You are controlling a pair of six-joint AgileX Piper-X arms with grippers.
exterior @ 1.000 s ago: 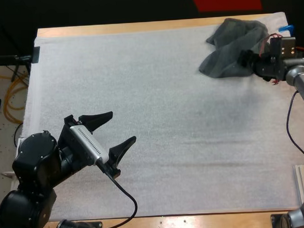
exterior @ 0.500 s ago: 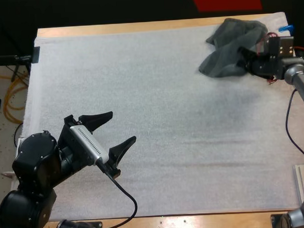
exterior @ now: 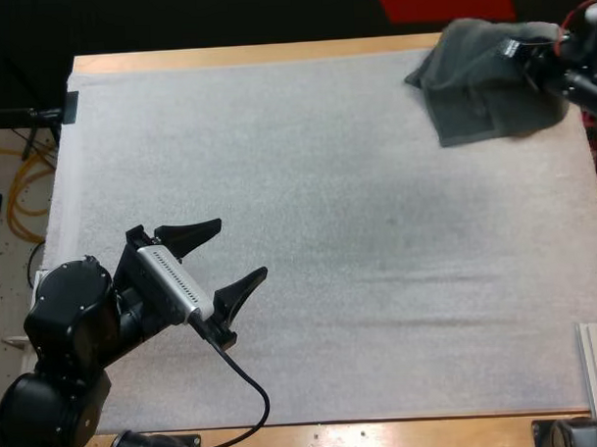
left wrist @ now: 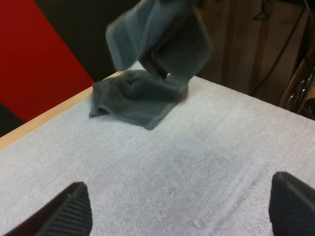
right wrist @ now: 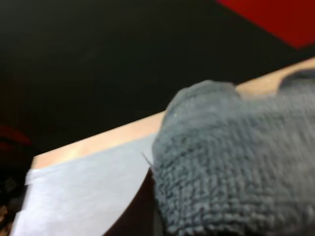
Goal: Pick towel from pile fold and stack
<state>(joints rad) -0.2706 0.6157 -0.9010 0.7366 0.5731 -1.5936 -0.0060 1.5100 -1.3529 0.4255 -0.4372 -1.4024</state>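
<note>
Moved since 1 s ago: right hand (exterior: 556, 61), now higher and nearer the mat's (exterior: 328, 232) far right corner, with the cloth drawn up with it.

1. Towel (exterior: 480, 85): dark grey-green, at the mat's far right corner. Its upper part hangs raised off the mat, and its lower part lies crumpled on the mat just inside the far edge. Whether this is 1 cloth or 2 cannot be told.
2. Right hand: clamped on the towel's raised part, above the mat's far right corner.
3. Left hand (exterior: 242, 248): 2 black fingers spread apart and holding nothing, over the mat's near left area, well apart from the towel. Position unchanged.
4. Table (exterior: 244, 55): wooden, with an edge strip showing beyond the mat's far side.
</note>
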